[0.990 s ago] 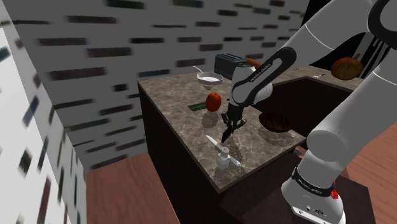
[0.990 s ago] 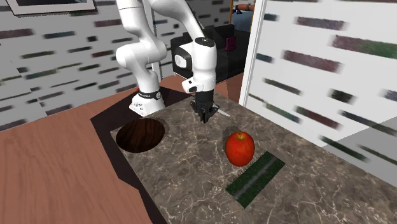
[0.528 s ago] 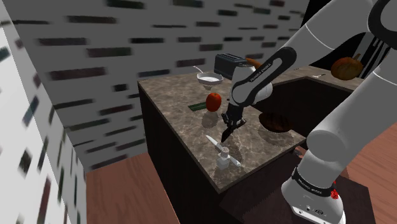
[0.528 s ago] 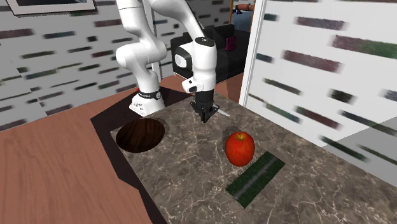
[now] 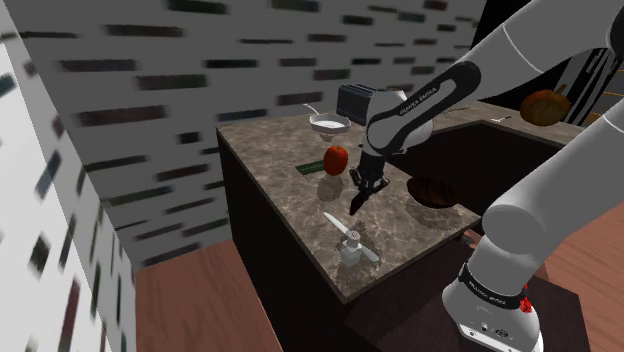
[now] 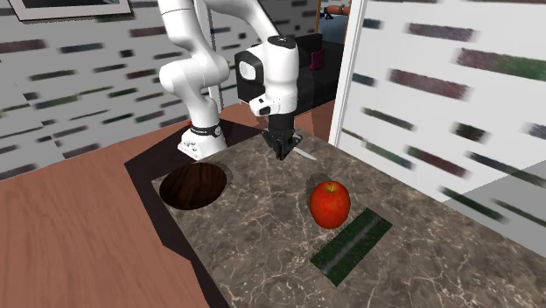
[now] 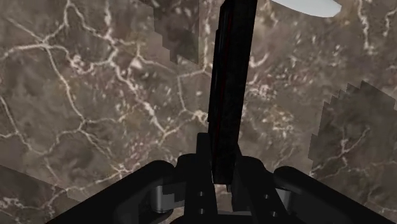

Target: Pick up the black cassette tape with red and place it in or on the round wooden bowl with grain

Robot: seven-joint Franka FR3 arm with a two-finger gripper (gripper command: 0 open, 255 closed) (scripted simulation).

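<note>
You face a brown polished stone counter (image 6: 262, 254), veined with pale lines, smooth with a soft sheen. The round dark wooden bowl (image 6: 192, 185) shows streaked grain. The red apple (image 6: 330, 203) looks glossy. The thin black cassette tape (image 7: 230, 83), faintly red along one edge, looks smooth and dull, clasped by the matt black gripper (image 7: 222, 159). The white arm (image 6: 188, 52) shines like plastic.

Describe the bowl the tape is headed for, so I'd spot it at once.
On the dark marbled counter, look to the corner nearest the arm's base: in the second exterior view, left of the gripper, which holds the tape. The bowl sits there at the edge. It is round, dark brown and wood-grained, unlike the red apple and the white bowl further off.
</note>
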